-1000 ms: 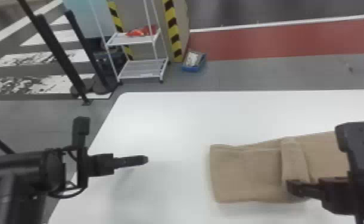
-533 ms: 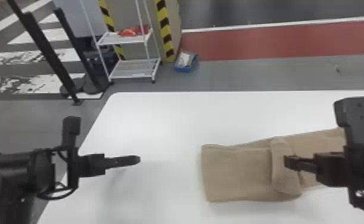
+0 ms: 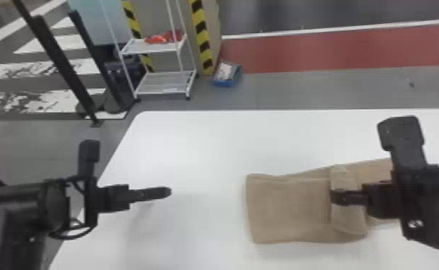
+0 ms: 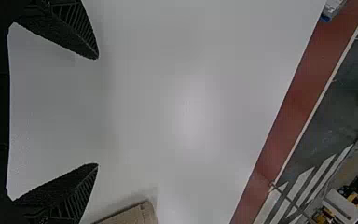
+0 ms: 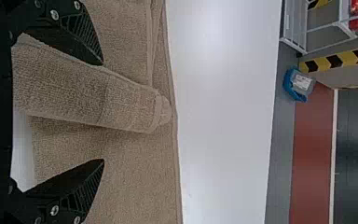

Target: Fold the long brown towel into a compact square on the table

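While the brown towel lies left-to-right on the table, its raised fold crosses it | right gripper: nearer, wide open, empty, over the raised fold | left gripper: widely spread, empty, well left of the raised fold

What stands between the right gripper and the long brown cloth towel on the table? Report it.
Nothing visible does. The right gripper is already at the brown towel, open, with the towel's narrow folded-over flap showing between its spread fingers.
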You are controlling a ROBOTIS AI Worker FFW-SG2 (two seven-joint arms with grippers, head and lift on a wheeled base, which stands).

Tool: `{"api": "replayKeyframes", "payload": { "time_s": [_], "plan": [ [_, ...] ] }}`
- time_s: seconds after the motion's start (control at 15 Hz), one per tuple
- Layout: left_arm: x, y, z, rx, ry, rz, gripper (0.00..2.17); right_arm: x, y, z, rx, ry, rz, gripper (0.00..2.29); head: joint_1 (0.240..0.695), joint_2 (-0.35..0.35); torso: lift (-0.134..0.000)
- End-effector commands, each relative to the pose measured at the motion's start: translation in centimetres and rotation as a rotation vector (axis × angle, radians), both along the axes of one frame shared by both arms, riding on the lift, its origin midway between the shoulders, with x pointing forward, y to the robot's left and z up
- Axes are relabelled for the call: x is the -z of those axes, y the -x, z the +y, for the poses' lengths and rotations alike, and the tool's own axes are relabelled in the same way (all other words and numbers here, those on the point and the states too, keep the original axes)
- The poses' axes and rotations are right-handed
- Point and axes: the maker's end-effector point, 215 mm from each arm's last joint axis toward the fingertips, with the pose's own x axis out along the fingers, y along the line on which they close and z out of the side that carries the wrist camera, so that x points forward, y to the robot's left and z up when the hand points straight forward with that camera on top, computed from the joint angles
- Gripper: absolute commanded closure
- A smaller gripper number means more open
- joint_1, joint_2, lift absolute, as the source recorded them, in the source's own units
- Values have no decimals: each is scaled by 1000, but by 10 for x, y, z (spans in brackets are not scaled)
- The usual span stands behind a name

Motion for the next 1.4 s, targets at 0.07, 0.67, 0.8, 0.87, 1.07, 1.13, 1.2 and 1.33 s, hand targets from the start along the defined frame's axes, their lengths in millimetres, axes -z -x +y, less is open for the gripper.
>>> {"api": "replayKeyframes", "payload": {
  "time_s": [0.07, 0.67, 0.8, 0.87, 1.07, 1.13, 1.2, 1.33],
  "plan": [
    [2, 0, 0, 1, 1, 3, 60, 9, -1, 9, -25, 10, 33, 329, 695, 239, -124],
    [3, -1, -1, 2, 2, 3, 60, -6, -22, 12, -50, -15, 15, 275, 695, 242, -124],
    [3, 0, 0, 2, 2, 6, 60, -8, -22, 19, -69, -34, 14, 245, 695, 243, -124],
    [2, -1, 0, 1, 1, 3, 60, -10, -23, 20, -72, -36, 12, 205, 695, 246, -124],
    [2, -2, 5, -3, -3, -2, 60, -14, -24, 30, -101, -44, 8, 205, 695, 256, -124],
    [2, -2, 4, -3, -2, -2, 60, -11, -25, 33, -110, -40, 16, 205, 695, 259, -124],
    [2, -2, 4, -1, 0, -1, 60, -11, -28, 37, -125, -45, 22, 205, 695, 264, -124],
    [1, -4, 7, -5, 1, -8, 60, -6, -27, 47, -153, -42, 41, 205, 695, 276, -124]
  ]
}}
